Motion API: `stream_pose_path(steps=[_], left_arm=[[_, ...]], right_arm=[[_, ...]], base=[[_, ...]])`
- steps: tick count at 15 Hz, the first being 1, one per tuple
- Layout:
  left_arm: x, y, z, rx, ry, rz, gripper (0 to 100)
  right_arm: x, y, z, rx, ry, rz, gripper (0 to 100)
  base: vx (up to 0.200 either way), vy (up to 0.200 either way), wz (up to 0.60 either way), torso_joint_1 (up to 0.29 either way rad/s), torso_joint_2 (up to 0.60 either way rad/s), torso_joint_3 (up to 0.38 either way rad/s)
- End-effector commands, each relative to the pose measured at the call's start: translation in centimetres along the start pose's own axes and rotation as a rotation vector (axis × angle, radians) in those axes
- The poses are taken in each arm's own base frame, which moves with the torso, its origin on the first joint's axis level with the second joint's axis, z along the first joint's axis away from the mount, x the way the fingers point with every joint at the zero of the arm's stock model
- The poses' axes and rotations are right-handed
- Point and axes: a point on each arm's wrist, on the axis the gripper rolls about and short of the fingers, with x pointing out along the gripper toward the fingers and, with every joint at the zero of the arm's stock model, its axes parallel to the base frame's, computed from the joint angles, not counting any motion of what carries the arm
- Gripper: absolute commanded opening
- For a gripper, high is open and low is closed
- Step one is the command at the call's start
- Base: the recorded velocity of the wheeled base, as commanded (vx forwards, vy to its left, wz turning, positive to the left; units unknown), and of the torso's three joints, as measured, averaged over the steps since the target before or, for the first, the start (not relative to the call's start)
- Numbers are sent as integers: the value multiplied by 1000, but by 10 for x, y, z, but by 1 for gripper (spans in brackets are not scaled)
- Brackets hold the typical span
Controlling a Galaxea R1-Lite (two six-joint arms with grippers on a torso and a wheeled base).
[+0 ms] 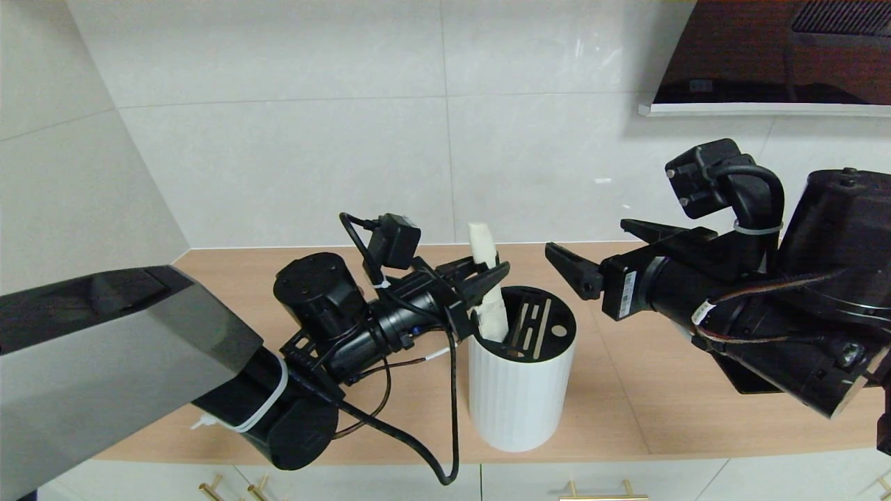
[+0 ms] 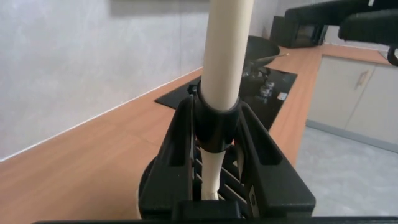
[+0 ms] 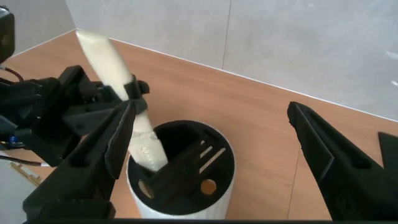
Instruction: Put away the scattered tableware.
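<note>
The left jaws are clenched on a cream-white, rounded utensil handle (image 1: 482,243) – they grip it partway along its length, so its upper end stands out above them while the lower end drops below them into a white, ribbed, cylindrical cutlery holder (image 1: 518,390) with a black slotted insert. In the left wrist view the handle (image 2: 227,50) runs straight up between the two fingers, and its lower tip sits in one of the insert's slots directly under the jaws. The handle leans slightly rather than standing fully upright. The right jaws are released, spread wide with nothing between them; they hang just beside the holder on the side away from the left jaws, with their tips above the rim and not touching it. From the right wrist view the holder (image 3: 217,186) lies below the gap between those open fingers, with the handle (image 3: 102,56) and the left jaws at its left side. The holder stands on a light wooden worktop (image 1: 626,390) – a black glass hob (image 2: 249,87) is set into it farther off past the left jaws, by the white tiled wall (image 1: 278,153).
</note>
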Motion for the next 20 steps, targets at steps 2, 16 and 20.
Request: stream_pose_path(steps=[2,16,20], left_arm=[[0,0,0,-2,-2,0,100],[-54,-18,90,7,-171,86,100],[-112,-32,123,29,-218,155,100]], right_arm=[[0,0,0,-1,1,0,100],[-5,-13,7,8,-27,-43,100],[-36,-55,12,16,-55,-184,100]], base=[[0,0,0,0,0,0],[0,0,0,0,0,0],[0,0,0,0,0,0]])
